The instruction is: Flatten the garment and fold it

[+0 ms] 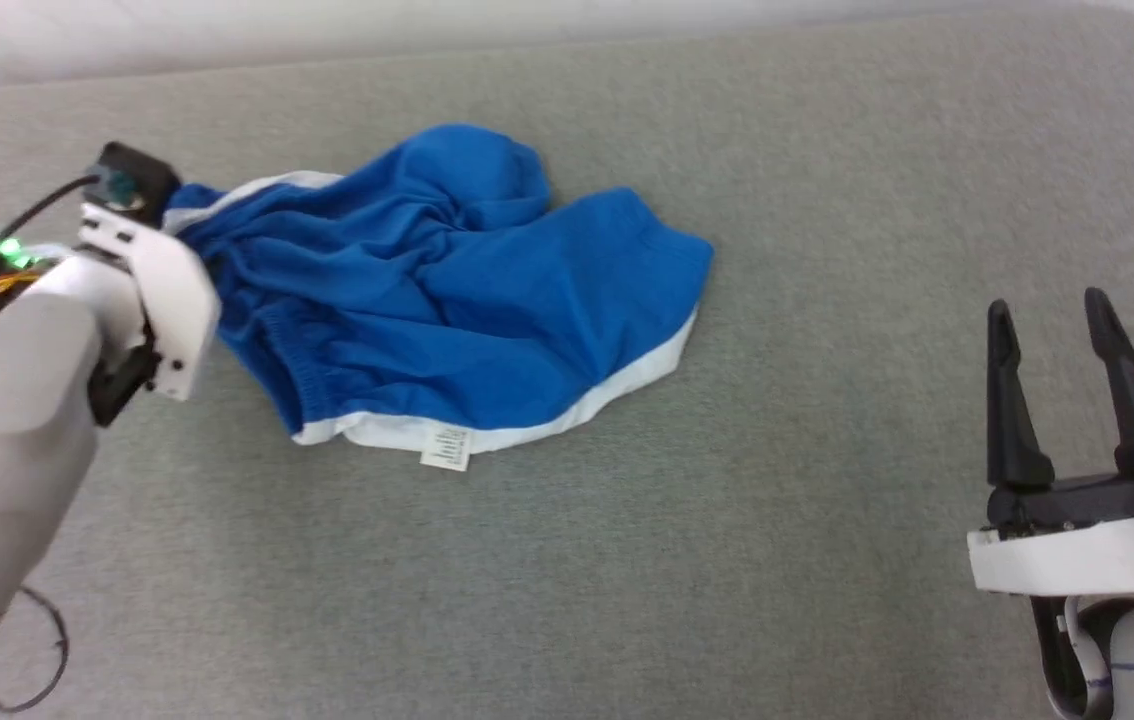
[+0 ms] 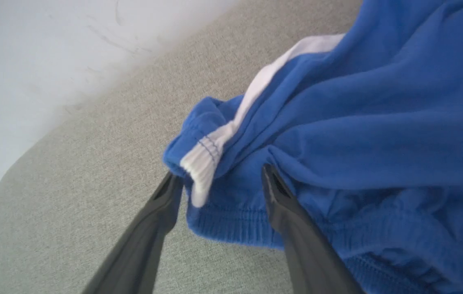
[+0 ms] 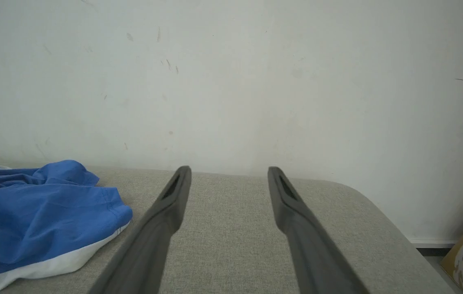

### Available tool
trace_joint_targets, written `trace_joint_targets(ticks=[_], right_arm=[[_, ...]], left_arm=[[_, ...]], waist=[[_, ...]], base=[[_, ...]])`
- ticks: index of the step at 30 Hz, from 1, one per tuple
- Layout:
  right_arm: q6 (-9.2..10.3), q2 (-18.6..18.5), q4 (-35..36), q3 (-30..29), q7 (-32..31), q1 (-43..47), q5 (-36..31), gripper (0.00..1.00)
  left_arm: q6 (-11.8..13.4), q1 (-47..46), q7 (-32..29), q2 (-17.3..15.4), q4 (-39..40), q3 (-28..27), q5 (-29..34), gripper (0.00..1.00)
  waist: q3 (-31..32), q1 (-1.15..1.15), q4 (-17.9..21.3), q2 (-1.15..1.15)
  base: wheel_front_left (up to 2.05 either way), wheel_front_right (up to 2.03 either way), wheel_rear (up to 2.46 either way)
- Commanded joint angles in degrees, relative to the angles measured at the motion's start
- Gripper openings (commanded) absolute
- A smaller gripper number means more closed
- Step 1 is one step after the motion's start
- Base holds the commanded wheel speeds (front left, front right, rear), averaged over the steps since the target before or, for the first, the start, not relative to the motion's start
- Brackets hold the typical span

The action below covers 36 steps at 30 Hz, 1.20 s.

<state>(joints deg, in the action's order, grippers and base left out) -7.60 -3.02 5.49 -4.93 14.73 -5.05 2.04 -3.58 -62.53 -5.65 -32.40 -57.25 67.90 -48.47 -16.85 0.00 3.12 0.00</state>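
Crumpled blue garment (image 1: 457, 300) near far edge of worktop (image 1: 627, 580), left pincer (image 2: 220, 173) released astride its waistband corner, right pincer (image 1: 1047, 300) spread, empty, by right edge

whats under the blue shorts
The shorts lie bunched on the grey padded surface, which shows around them. Whatever is beneath the cloth is covered.

bright even light, faint shadows; left wrist view blurred, wall (image 2: 31, 49) washed out.

Royal-blue garment (image 1: 447, 300) with white trim (image 1: 627, 385) and white tag (image 1: 446, 446); pale grey woven surface (image 1: 727, 560)
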Motion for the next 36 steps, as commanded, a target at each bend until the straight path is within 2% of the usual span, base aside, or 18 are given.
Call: trace_joint_targets(ticks=[1,4,8,11,13,17,21,26,34,35,36], right_arm=[[0.11,0.14,-0.04,0.19,0.27,0.75,-0.31,1.0],[0.11,0.14,-0.2,0.12,0.27,1.44,-0.39,1.0],[0.11,0.14,-0.32,0.03,0.27,2.2,-0.38,1.0],[0.11,0.14,-0.39,-0.09,0.27,2.92,-0.31,1.0],[0.11,0.14,-0.4,0.01,0.27,3.12,-0.24,1.0],[0.11,0.14,-0.19,0.43,0.27,2.88,-0.02,1.0],[0.11,0.14,-0.05,0.58,0.27,2.0,0.3,1.0],[0.11,0.14,0.03,0.5,0.27,0.61,0.63,1.0],[0.11,0.14,0.0,0.45,0.27,-1.09,0.92,1.0],[0.11,0.14,-0.04,0.41,0.27,-1.2,0.96,1.0],[0.11,0.14,-0.06,0.38,0.27,-1.26,0.98,1.0]], left_arm=[[-0.66,-1.13,1.13,0.16,0.19,-0.04,0.28,1.0],[-1.94,-3.07,1.4,0.25,1.69,0.7,1.09,1.0],[-3.15,-3.93,-1.14,0.19,4.47,1.65,0.78,1.0],[-3.79,-3.56,-7.41,-0.23,9.3,2.74,-1.7,1.0],[-3.86,-2.77,-12.57,-1.07,15.24,3.82,-4.01,1.0],[-3.89,-1.04,-23.2,-4.44,27.56,4.99,-9.17,1.0],[-3.9,0.81,-29.13,-7.05,34.3,5.33,-10.32,1.0],[-3.9,3.47,-30.8,-7.57,35.53,5.41,-11.62,1.0],[-3.91,6.75,-31.45,-5.26,33.07,5.44,-9.94,1.0],[-3.91,7.08,-31.41,-5.08,32.7,5.44,-9.36,0.91],[-3.91,7.22,-30.72,-5.0,32.18,5.44,-9.33,0.0]], waist=[[3.0,0.0,-2.85,0.0],[4.83,0.0,-4.27,0.0],[6.26,0.0,-5.24,0.0],[7.09,0.0,-5.81,0.0],[7.24,0.0,-5.86,0.0],[6.44,0.0,-5.38,0.0],[4.81,0.0,-4.12,0.0],[2.59,0.0,-2.09,0.0],[-0.17,0.0,-0.17,0.0],[-0.3,0.0,-0.11,0.0],[-0.38,0.0,-0.09,0.0]], base=[[0.0,0.0,0.0],[0.0,0.0,0.0],[0.0,0.0,0.0],[0.0,0.0,0.0],[0.0,0.0,0.0],[0.0,0.0,0.0],[0.0,0.0,0.0],[0.0,0.0,0.0],[0.0,0.0,0.0],[0.0,0.0,0.0],[0.0,0.0,0.0]])
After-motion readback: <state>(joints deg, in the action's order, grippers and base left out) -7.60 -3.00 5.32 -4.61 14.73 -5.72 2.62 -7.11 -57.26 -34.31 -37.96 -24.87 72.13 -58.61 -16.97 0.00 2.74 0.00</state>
